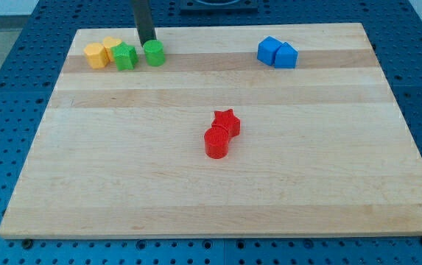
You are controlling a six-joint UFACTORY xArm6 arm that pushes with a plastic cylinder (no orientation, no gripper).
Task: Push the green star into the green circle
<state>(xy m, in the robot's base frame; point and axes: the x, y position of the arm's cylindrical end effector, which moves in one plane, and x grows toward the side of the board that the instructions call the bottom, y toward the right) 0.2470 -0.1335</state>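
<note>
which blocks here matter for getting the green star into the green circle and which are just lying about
Part of the job:
- green star
- green circle
- my tip, just above the green circle toward the view's top

Just lying about:
- yellow blocks, touching the star's left side
- blue blocks
- red star
- red circle

No legible text, labels, brand marks, numbers or signs appear on the worktop [218, 191], the blocks or the surroundings.

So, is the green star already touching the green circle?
No, a narrow strip of board shows between the green star and the green circle, with my tip just behind the circle.
</note>
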